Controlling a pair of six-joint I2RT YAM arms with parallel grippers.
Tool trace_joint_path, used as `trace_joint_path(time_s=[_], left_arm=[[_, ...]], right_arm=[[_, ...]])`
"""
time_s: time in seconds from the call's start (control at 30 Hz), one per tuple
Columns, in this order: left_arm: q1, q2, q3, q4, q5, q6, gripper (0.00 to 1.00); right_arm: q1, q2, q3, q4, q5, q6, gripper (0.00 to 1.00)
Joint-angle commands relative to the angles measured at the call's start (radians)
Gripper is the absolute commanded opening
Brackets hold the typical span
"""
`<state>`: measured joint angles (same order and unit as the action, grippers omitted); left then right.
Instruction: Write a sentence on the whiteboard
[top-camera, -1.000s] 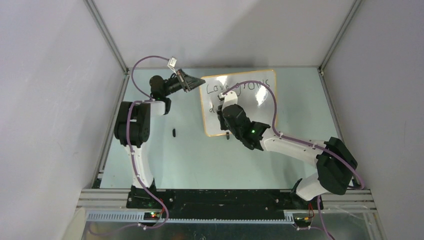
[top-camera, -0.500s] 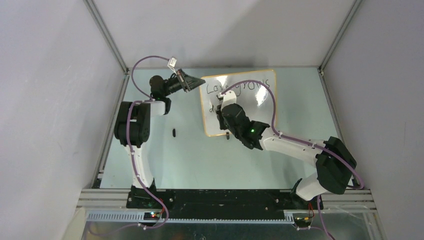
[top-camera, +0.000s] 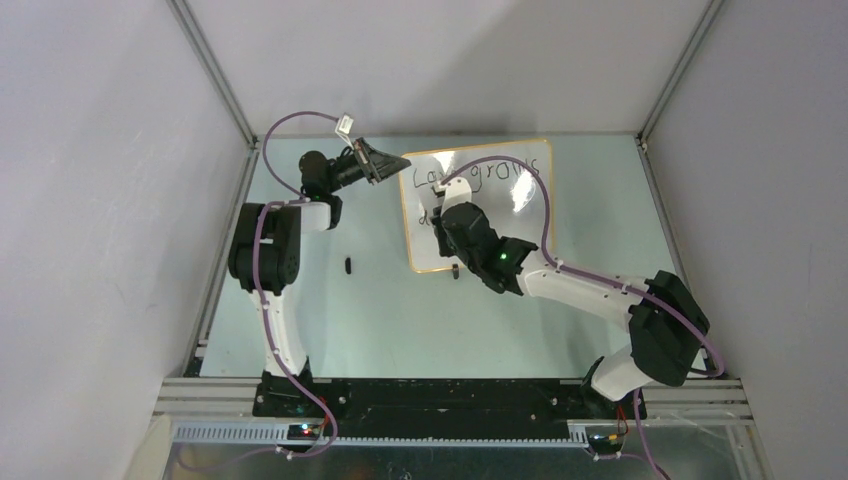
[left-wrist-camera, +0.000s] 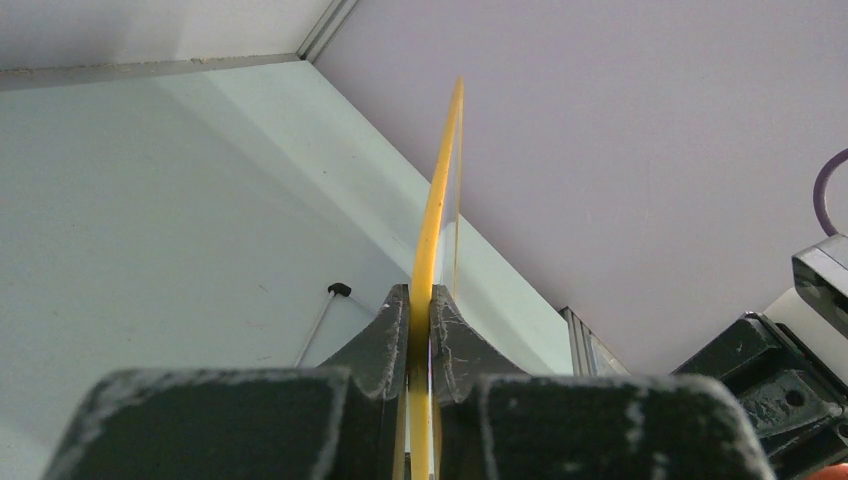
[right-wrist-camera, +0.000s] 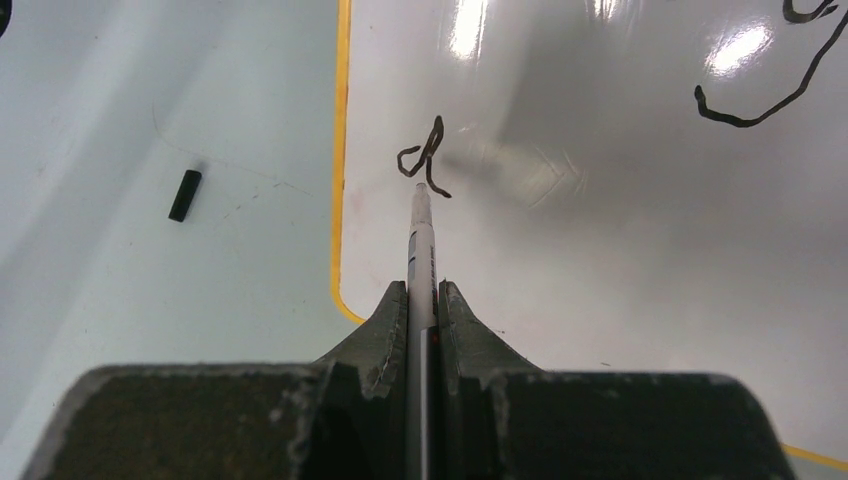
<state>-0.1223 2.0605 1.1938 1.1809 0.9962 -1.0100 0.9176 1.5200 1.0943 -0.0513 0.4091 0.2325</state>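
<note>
The whiteboard (top-camera: 520, 225) sits at the far middle of the table (top-camera: 330, 320), at about 12 o'clock from the arm bases. In the top view its written lines run from 9 o'clock toward 3 o'clock, slightly rising to the right, and its left edge runs from 12 toward 6 o'clock. How steeply it stands I cannot tell. In the left wrist view it shows edge-on as a thin yellow-orange strip (left-wrist-camera: 436, 220) rising away from the fingers.

The board is white and glossy with bright glare spots, rounded corners and a thin orange-yellow rim. The sentence (top-camera: 480, 177) is thin black handwriting: the upper line reads "Love grows", and the lower line shows only a looped "d" (right-wrist-camera: 425, 160) near the left rim; the rest of that line is blank.

The left gripper (top-camera: 398, 163) reaches in from 9 o'clock and is clamped tight on the board's rim at its far left corner, with 1 finger on each face (left-wrist-camera: 420, 300).

The right gripper (right-wrist-camera: 422, 292) is closed on a slim white marker (right-wrist-camera: 419, 235), which points toward 12 o'clock in the wrist view, its tip just beside the foot of the "d"; whether it touches the surface I cannot tell.

A small black cap (top-camera: 348, 265) lies on the table at 9 o'clock from the board, apart from it.
</note>
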Motion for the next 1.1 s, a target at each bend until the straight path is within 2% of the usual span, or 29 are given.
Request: trace_joint_path(time_s=[0.0, 0.57, 1.07], left_arm=[[-0.019, -0.046, -0.008, 0.012, 0.013, 0.027, 0.0], [-0.018, -0.047, -0.008, 0.011, 0.013, 0.027, 0.0], [-0.018, -0.044, -0.005, 0.01, 0.013, 0.025, 0.0]], right_arm=[[-0.01, 0.01, 0.05, -0.011, -0.001, -0.006, 0.0], [0.012, 0.039, 0.074, -0.033, 0.076, -0.008, 0.0], [0.012, 0.055, 0.09, -0.039, 0.065, -0.01, 0.0]])
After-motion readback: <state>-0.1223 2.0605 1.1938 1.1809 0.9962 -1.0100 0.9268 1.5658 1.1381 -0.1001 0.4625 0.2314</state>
